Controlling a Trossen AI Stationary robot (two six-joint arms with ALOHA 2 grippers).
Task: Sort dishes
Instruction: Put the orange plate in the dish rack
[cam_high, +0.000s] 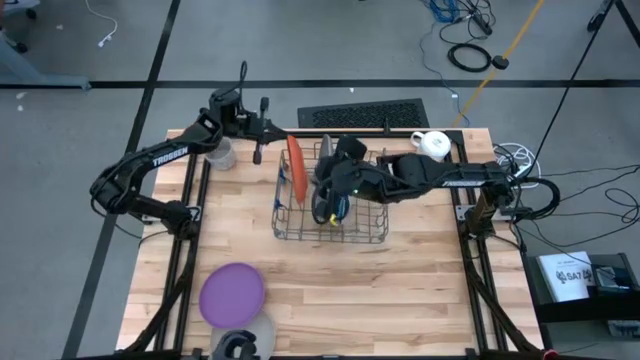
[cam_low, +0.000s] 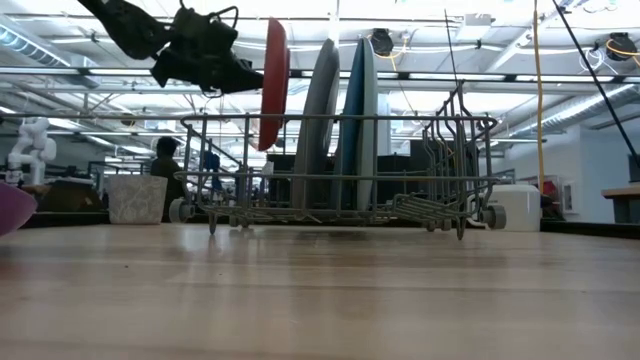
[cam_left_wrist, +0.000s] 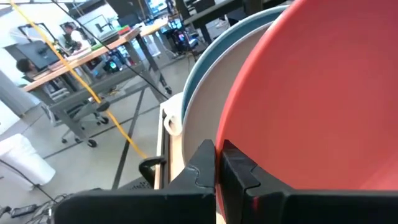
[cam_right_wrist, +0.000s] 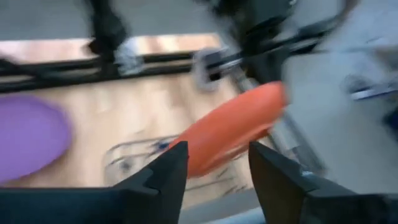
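the left gripper (cam_high: 278, 137) is clamped on the rim of the orange plate (cam_high: 296, 166), holding it upright over the left end of the wire rack (cam_high: 330, 232). the right gripper (cam_high: 335, 170) hangs over the rack's middle with its jaws apart and nothing between them. in the rack, a grey plate (cam_low: 318, 120) and a blue plate (cam_low: 358, 118) stand on edge just beside the orange one. a purple plate (cam_high: 232, 293) lies flat near the table's front edge.

risk: lowered off-line, the orange plate could ride on a tine or knock the grey plate; the right arm stands close enough to be struck.

the slot under the orange plate is hidden. a whitish plate beneath the purple one is mostly covered.
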